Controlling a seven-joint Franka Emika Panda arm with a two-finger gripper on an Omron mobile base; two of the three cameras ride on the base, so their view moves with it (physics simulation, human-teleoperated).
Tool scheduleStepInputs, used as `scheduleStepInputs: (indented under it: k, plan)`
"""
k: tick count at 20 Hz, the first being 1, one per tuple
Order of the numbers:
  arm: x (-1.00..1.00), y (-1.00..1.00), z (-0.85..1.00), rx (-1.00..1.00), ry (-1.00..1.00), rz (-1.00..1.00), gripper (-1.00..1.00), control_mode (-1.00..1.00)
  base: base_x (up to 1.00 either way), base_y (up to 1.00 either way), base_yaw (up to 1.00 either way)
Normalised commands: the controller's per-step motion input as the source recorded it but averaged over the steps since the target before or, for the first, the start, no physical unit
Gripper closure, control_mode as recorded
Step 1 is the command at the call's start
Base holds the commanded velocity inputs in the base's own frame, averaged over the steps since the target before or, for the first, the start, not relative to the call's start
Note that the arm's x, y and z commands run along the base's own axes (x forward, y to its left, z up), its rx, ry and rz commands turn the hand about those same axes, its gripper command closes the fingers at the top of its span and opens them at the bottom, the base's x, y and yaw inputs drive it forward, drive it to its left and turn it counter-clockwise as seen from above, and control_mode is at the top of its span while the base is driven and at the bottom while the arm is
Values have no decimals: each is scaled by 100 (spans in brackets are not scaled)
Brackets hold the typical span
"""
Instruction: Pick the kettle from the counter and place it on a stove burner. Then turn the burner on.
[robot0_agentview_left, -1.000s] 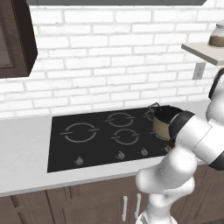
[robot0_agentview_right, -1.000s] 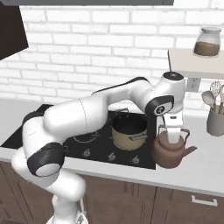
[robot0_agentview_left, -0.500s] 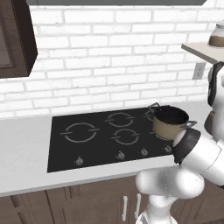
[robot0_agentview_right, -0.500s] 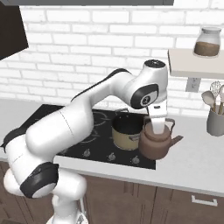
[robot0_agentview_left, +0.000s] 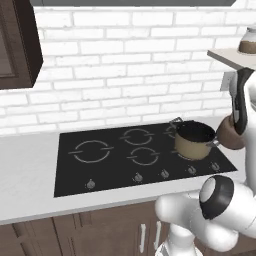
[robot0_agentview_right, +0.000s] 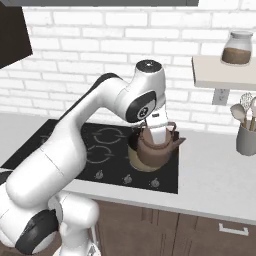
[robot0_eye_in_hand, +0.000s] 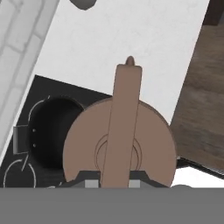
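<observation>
My gripper (robot0_agentview_right: 159, 134) is shut on the thin arched handle of the brown-copper kettle (robot0_agentview_right: 154, 151), which hangs in the air above the cooktop's right part, just in front of the tan pot (robot0_agentview_right: 133, 156). In the hand view the kettle (robot0_eye_in_hand: 120, 148) is seen from above between my fingertips (robot0_eye_in_hand: 92, 183), with the pot's dark inside (robot0_eye_in_hand: 54, 131) to its left and the pale counter (robot0_eye_in_hand: 131, 39) beyond. The left base view has the kettle (robot0_agentview_left: 228, 135) right of the pot (robot0_agentview_left: 194, 140), partly behind my hand. The largest burner ring (robot0_agentview_left: 92, 151) lies bare at the cooktop's left.
Control knobs (robot0_agentview_left: 137, 176) line the cooktop's front edge. A grey utensil holder (robot0_agentview_right: 246, 136) stands on the counter at the right, under a shelf with a glass jar (robot0_agentview_right: 235, 47). A dark wall cabinet (robot0_agentview_left: 17, 45) hangs at the upper left.
The arm has lifted the kettle off the counter and carried it left, from beside the cooktop to above its right part by the pot.
</observation>
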Motion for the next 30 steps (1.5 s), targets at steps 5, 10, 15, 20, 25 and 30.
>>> scheduleStepInputs:
  k: [5, 10, 15, 20, 25, 30]
  plan:
    - [1, 77, 26, 0, -7, 13, 100, -100, 0, 0, 0]
    - [15, 87, 6, 0, -6, 16, 100, -100, 0, 0, 0]
    - [38, 87, 0, 0, 0, 13, 100, -100, 0, 0, 0]
    - [47, 76, 0, 0, 2, 10, 100, -100, 0, 0, 0]
    - [43, 74, 0, 0, 14, 4, 100, -100, 0, 0, 0]
    - [40, 81, -8, 0, 15, 5, 100, -100, 0, 0, 0]
